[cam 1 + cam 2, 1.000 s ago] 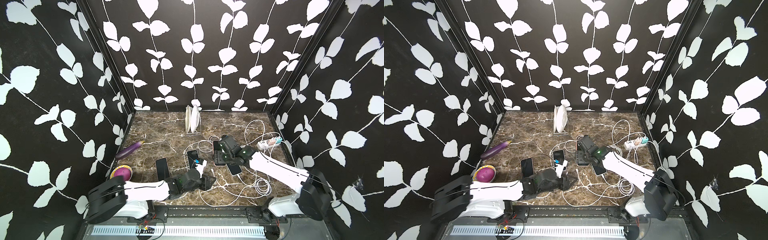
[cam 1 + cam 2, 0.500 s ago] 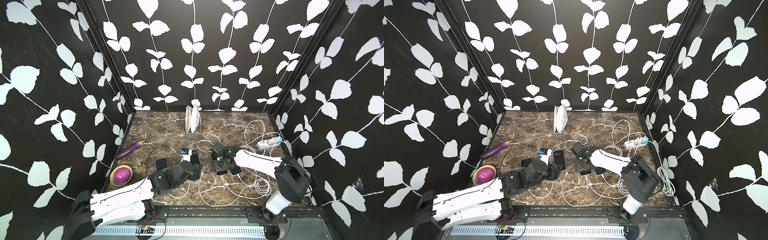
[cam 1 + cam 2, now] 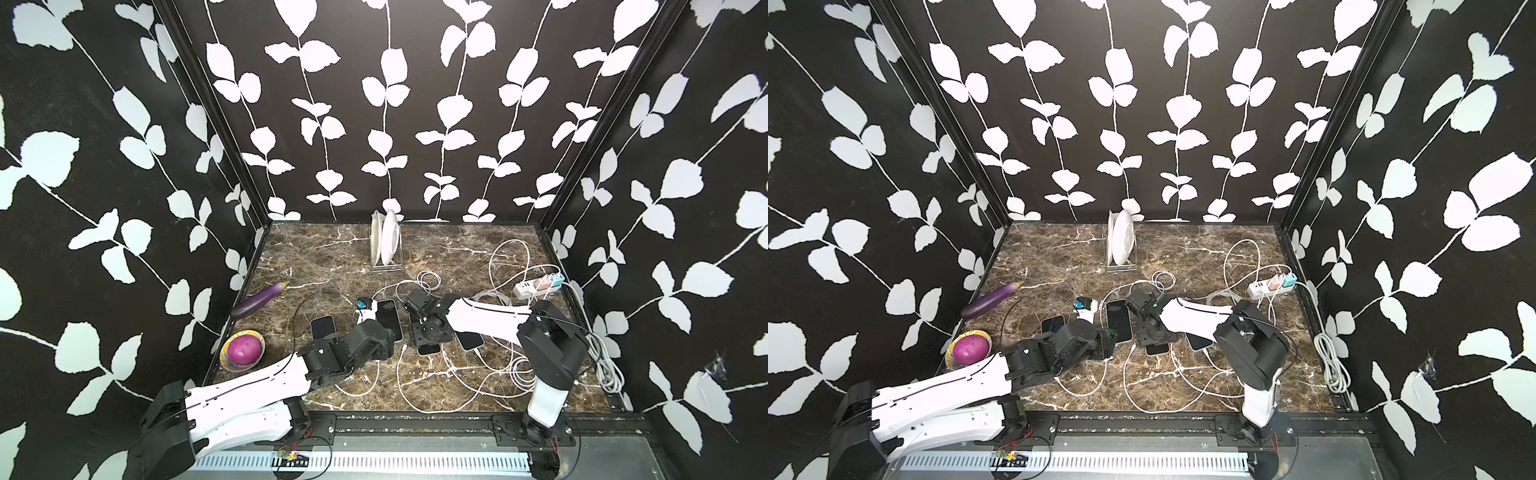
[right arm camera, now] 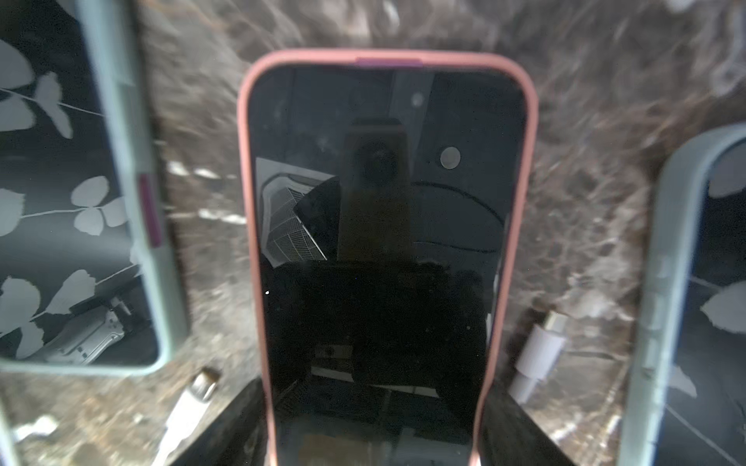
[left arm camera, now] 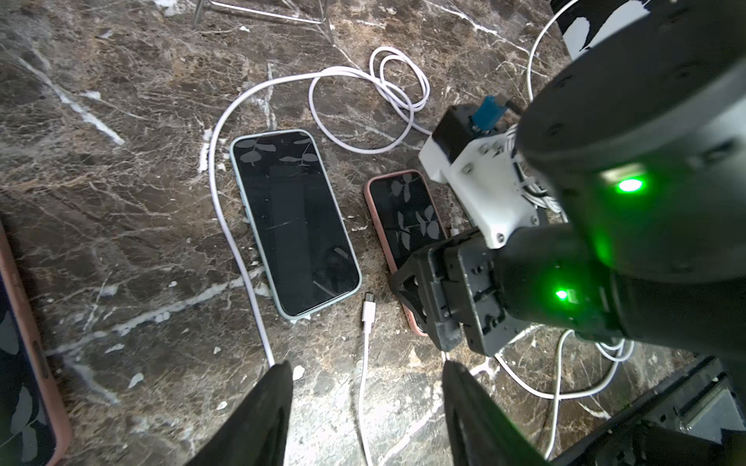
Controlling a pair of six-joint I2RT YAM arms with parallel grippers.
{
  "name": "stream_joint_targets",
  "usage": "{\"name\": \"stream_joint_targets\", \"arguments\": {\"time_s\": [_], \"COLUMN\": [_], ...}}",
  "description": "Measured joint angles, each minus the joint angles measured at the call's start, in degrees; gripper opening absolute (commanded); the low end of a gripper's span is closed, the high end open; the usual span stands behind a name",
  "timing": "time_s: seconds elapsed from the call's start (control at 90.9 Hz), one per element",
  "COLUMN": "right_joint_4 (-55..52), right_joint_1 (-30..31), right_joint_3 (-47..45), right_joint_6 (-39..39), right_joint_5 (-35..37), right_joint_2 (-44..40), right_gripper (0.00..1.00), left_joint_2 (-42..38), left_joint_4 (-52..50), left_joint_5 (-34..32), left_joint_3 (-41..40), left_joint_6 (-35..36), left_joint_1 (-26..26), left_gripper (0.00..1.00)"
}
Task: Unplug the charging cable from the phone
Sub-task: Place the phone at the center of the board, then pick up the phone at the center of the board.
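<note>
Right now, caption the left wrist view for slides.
Unplugged white cable lies by the open left gripper, beside green-cased phone.

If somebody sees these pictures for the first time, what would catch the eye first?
Probably the tangle of white cables across the front right of the marble table, around a row of dark phones. Next, the purple eggplant at the left edge and the white plates standing on edge at the back.
</note>
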Motion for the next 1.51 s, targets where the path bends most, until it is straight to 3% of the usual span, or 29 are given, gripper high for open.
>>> {"name": "stream_joint_targets", "arguments": {"time_s": [0.143, 0.286, 0.341, 0.407, 0.616, 1.034, 1.254, 1.507], "right_joint_4": [0.66, 0.61, 0.5, 0.52, 0.24, -4.35, -5.38, -3.06], "right_joint_1": [0.0, 0.0, 0.0, 0.0, 0.0, -0.24, -7.21, -13.03], "right_joint_3": [1.25, 1.42, 1.42, 1.42, 1.75, 6.4, -0.24, -8.55], "right_joint_6": [0.59, 0.96, 1.01, 0.98, 0.79, -2.38, -6.21, -10.34], "right_joint_5": [-0.68, -0.94, -1.09, -1.29, -2.16, 1.73, 6.71, 6.64], "right_joint_2": [0.57, 0.68, 0.68, 0.68, 0.52, -5.14, -15.69, -17.03], "right_gripper": [0.01, 0.26, 0.45, 0.59, 0.89, 0.99, 0.99, 0.99], "left_joint_2": [-0.17, -0.17, -0.17, -0.17, -0.07, 0.59, 0.85, 2.08], "left_joint_4": [-0.24, -0.37, -0.35, -0.37, -0.39, -0.52, 1.31, 5.14], "left_joint_5": [0.31, 0.74, 0.85, 1.03, 1.31, 2.23, 4.33, 6.97], "left_joint_3": [-0.68, -1.09, -1.09, -1.09, -1.09, -1.07, -1.09, -2.05], "left_joint_6": [-0.31, -0.37, -0.35, -0.35, -0.33, -0.11, 0.39, 0.66], "left_joint_1": [0.11, 0.11, 0.11, 0.2, 0.22, 0.42, 0.42, 0.42], "left_gripper": [0.62, 0.63, 0.63, 0.64, 0.65, 0.7, 0.7, 0.7]}}
